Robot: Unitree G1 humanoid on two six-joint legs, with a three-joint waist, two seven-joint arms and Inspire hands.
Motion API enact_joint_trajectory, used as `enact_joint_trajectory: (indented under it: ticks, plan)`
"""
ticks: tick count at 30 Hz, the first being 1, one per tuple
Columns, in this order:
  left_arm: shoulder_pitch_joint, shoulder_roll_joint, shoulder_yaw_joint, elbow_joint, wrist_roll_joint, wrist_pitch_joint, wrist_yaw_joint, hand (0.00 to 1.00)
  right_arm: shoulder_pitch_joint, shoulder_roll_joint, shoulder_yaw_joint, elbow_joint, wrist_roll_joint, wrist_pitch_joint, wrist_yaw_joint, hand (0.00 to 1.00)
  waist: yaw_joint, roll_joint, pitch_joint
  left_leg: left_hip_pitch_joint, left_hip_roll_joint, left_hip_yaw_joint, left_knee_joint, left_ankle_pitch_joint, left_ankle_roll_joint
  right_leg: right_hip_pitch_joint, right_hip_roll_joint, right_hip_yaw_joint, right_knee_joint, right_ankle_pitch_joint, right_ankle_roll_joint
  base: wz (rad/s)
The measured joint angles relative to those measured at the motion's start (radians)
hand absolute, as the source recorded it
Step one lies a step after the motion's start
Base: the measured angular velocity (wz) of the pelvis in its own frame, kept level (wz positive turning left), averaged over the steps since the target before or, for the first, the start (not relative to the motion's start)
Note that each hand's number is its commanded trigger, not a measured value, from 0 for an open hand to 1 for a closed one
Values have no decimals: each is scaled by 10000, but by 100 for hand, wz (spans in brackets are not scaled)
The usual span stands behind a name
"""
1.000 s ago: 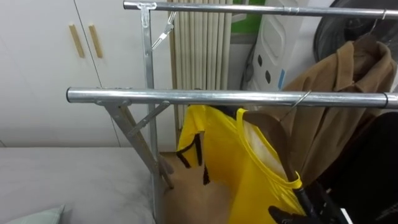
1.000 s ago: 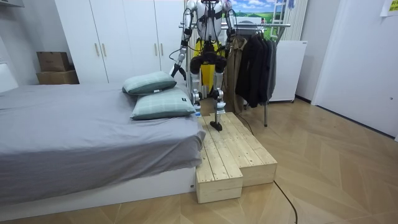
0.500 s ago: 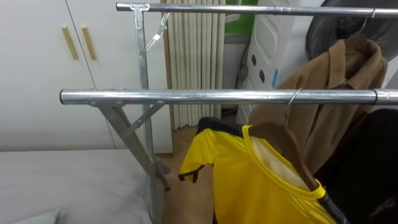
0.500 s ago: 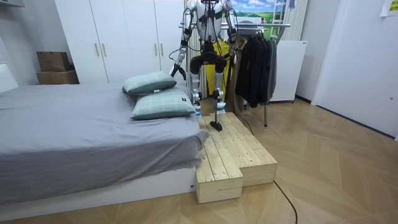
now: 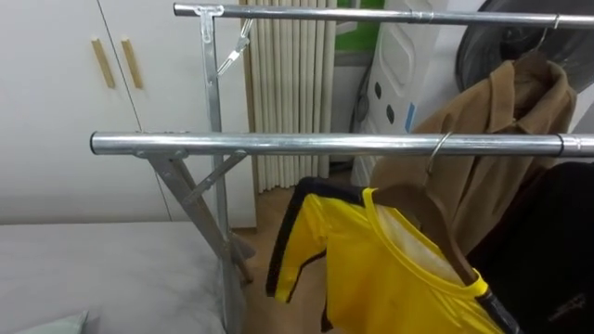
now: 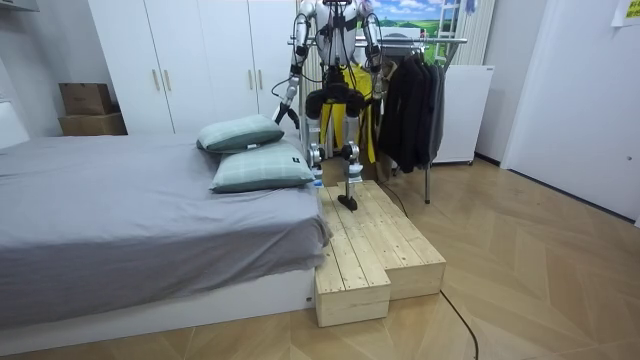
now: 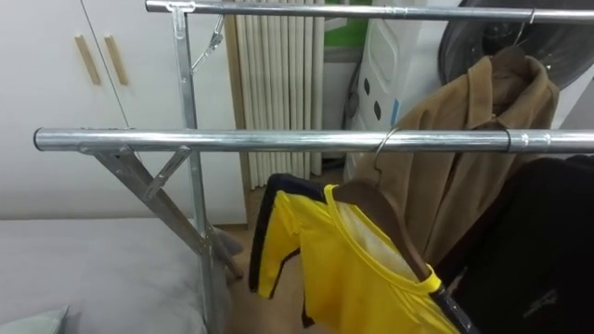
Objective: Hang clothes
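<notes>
The left robot hand point(image 6: 283, 113) hangs low at the robot's side, at the room view's left, above the bed's edge; it is open. The right robot hand point(image 6: 377, 63) is raised beside the clothes on the rack point(image 6: 440, 42), and whether it is open or closed cannot be told.

The robot stands on a wooden platform point(image 6: 380, 250) beside the bed point(image 6: 120, 220), with its back to the room camera, facing the rack.

From the head camera, a yellow shirt point(image 5: 390, 274) with black trim on its sleeve hangs just below the near rail point(image 5: 278, 144). It sits on a brown hanger point(image 5: 408, 199), which tilts down to the right. The hanger's wire hook point(image 5: 438, 148) is over the near rail.

Behind it, a brown coat point(image 5: 497, 139) hangs from the far rail point(image 5: 371, 14). A black garment point(image 5: 557, 246) hangs at the right edge, near the shirt.

A white wardrobe point(image 5: 56, 102) with wooden handles stands to the left of the rack. Two green pillows point(image 6: 255, 150) lie on the grey bed near the robot.
</notes>
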Motion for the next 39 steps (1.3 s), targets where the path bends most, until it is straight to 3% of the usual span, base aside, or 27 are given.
enact_joint_trajectory:
  ticks: [7,21,39]
  plan:
    - [1,1,26,41,28,-68,-130,0,39,287,-116,1359,140,12,911,0,-12,-1,-16,-30,-29,-219,-2,-20,24,35,-38,-99,-41,0,-2,5]
    - [-10,60,53,43,73,-67,-488,0,-20,256,-529,2766,1049,136,2252,0,-50,143,-42,-93,-40,-430,74,-19,26,101,-86,-276,-115,-8,-14,3]
    - [-75,59,70,91,218,-86,-501,0,-273,276,-490,3253,1529,157,2481,0,-19,189,-5,-59,-40,-549,81,-17,25,210,-113,-407,-213,-22,-38,2]
